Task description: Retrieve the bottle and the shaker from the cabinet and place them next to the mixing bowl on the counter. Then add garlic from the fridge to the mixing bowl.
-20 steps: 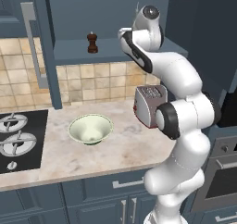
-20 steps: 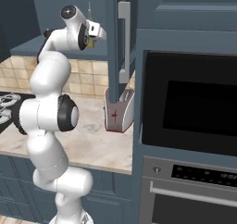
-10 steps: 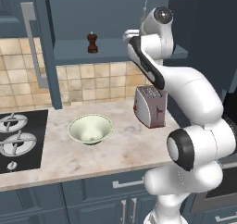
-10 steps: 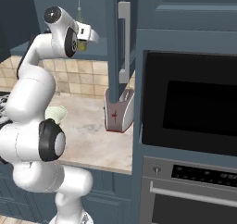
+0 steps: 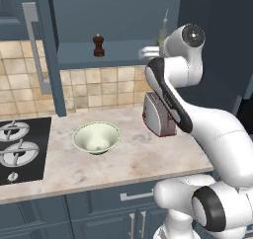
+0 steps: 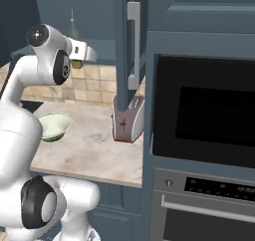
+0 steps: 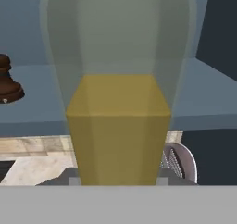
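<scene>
The bottle (image 7: 118,126), with yellow-olive liquid in its lower part, stands upright and very close between the fingers of my gripper (image 7: 118,179), which is shut on it. Its thin neck (image 5: 164,21) rises behind my hand (image 5: 148,52) in front of the cabinet (image 5: 123,50); the olive body (image 6: 76,64) pokes out under the hand. The dark brown shaker (image 5: 99,45) stands on the cabinet shelf, to the left of the bottle (image 7: 7,82). On the beige counter (image 5: 123,159), below and to the left of the gripper, sits the pale green mixing bowl (image 5: 97,138).
A red and grey toaster (image 5: 158,115) stands on the counter right under the held bottle. The open cabinet door (image 5: 47,50) with its bar handle hangs at the left. A black hob (image 5: 20,149) lies left of the bowl. A built-in oven (image 6: 204,120) walls the right.
My arm has swung and the hand has come down a little with the bottle in it. The shaker and the bowl have stayed put.
</scene>
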